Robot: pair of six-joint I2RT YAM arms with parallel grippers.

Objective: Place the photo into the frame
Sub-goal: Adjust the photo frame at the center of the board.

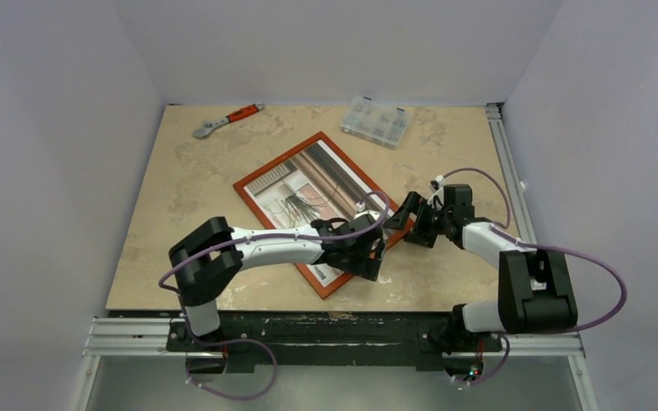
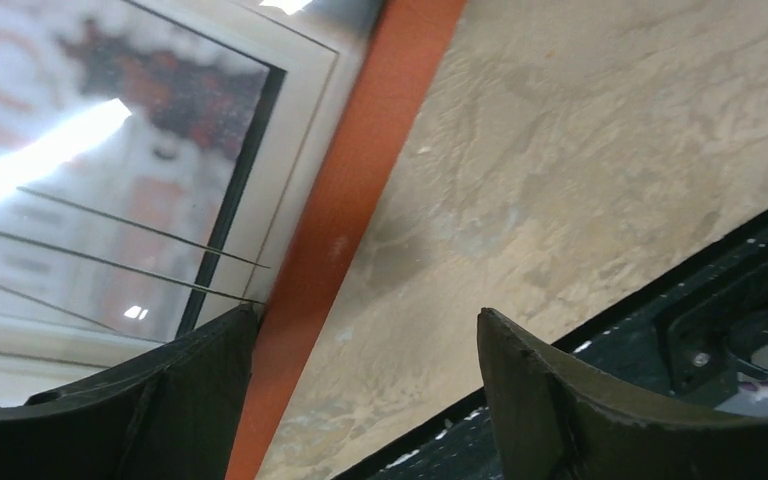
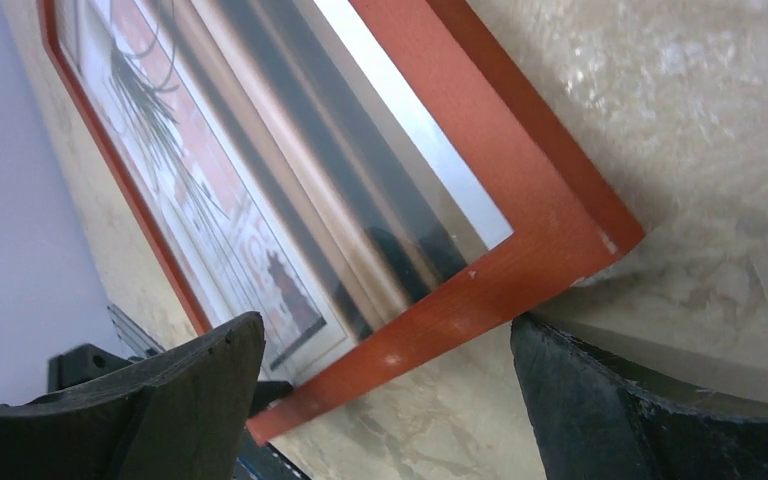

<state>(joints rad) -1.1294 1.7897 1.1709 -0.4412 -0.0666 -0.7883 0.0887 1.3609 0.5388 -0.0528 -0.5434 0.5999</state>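
Left claw (image 1: 365, 257) – low over the frame's near corner, fingers apart and the rail between them. In the left wrist view the red-orange rail of the frame (image 2: 360, 190) runs just past one fingertip, and bare tabletop (image 2: 560, 150) fills the gap up to the other.

Right claw (image 1: 408, 219) – just beyond and to the right of the left claw, also spread wide. The frame's right-hand corner (image 3: 515, 150) sits in the mouth of the claw. I see no contact with either finger, though the far finger is very near the corner tip.

Frame (image 1: 274, 160) lies flat on the tabletop (image 1: 180, 171), front face up, skewed diagonally, reaching from both claws away toward the far side. The photo (image 1: 308, 184) lies inside the rails, picture side up: grassy plant, curtain lines. Glare streaks across it (image 2: 80, 200) suggest glazing on top. No edge of the print (image 3: 210, 200) shows outside the rails.

Past the frame, well clear of either claw, are an adjustable wrench (image 1: 227, 120) with a red handle and a clear compartment box (image 1: 377, 122).

Judgement: the insertion looks done, or very nearly – this is the squaring-up stage. The next move calls for both claws to close on the frame again.
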